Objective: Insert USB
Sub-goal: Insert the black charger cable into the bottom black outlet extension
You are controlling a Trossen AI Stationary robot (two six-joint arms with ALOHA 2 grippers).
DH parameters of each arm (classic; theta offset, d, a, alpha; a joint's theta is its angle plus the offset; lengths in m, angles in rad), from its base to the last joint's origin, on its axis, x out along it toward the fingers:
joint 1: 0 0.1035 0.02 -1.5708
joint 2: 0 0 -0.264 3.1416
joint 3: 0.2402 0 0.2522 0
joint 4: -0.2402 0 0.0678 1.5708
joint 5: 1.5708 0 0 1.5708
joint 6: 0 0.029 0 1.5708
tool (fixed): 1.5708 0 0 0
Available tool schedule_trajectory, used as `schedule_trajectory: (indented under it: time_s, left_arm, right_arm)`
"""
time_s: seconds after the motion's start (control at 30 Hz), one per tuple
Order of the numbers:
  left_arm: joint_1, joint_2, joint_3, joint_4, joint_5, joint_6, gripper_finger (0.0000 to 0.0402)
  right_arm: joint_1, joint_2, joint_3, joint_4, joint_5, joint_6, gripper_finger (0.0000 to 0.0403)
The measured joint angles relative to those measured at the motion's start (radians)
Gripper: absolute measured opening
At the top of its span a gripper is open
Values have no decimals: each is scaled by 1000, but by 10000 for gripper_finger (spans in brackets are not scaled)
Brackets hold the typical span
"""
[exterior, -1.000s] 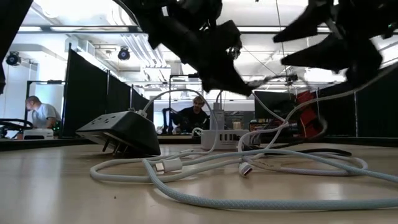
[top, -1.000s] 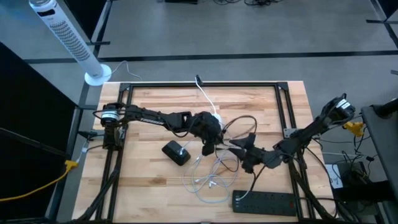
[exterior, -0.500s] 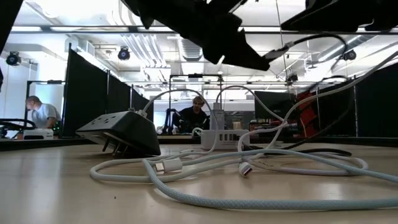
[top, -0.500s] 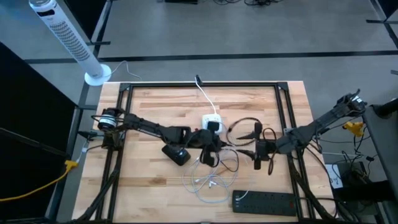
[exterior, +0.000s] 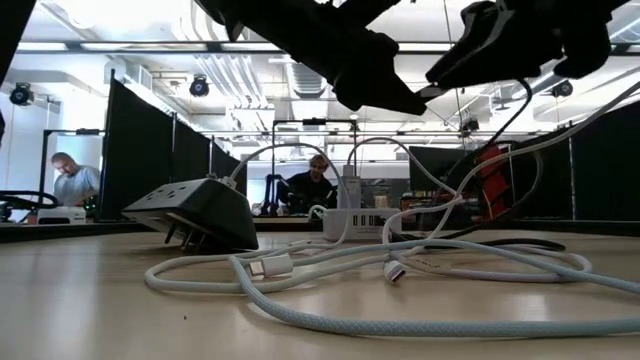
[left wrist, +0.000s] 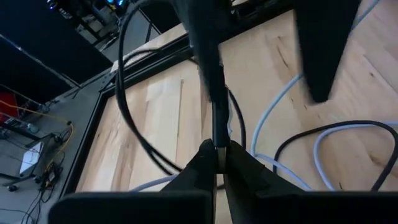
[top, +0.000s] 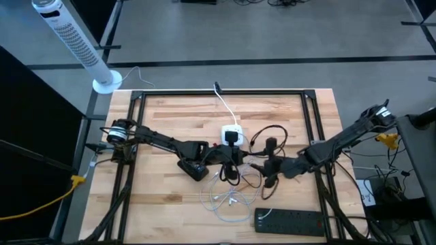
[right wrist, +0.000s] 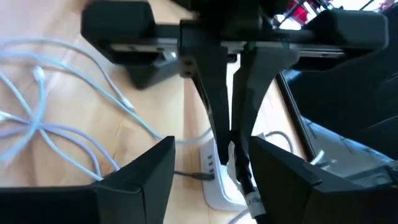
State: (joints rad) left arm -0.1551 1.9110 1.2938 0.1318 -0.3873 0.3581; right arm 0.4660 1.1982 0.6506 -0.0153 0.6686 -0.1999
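**Left gripper pinches a black cable over the tangle at table centre**

The table [top: 170, 109] is pale butcher-block wood in long glued strips, framed by thin black rails. Taking the high view as a clock face centred on the table, a small white charging hub [top: 232, 134] with rounded corners sits just toward 12 o'clock of centre, a white cable running from it to the 12 o'clock edge. Thin, glossy white cables [top: 228, 194] loop loosely toward 6 o'clock, and in the low view a thick braided pale cable [exterior: 400, 320] lies nearest, its weave plainly visible. A white USB plug [exterior: 268, 266] rests on the wood among the loops, a second plug [exterior: 394, 270] beside it.

A wedge-shaped black power block [top: 193, 167] sits toward 8 o'clock of centre. A long flat black power strip [top: 289, 219] lies at 5 o'clock by the table edge.

The left gripper [top: 230, 160] hangs over the tangle at centre, its fingers [left wrist: 200, 167] clamped together on a thin black cable [left wrist: 214, 118]. The right gripper [top: 269, 163] hovers toward 3 o'clock of it; its fingers [right wrist: 155, 168] stand apart, a thin black cable between them.

In the low view both arms are dark silhouettes cut off by the frame. The plug end of the pinched cable is hidden behind the fingers.
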Motion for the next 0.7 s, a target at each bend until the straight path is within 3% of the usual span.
schedule_trajectory:
  time_s: [0.4,0.7]
  left_arm:
    - [-18,0,0,0,4,3,3]
    - [-21,0,0,2,2,11,3]
  right_arm:
    - [-21,25,38,-38,56,64,167]
    - [-26,35,38,-46,8,103,147]
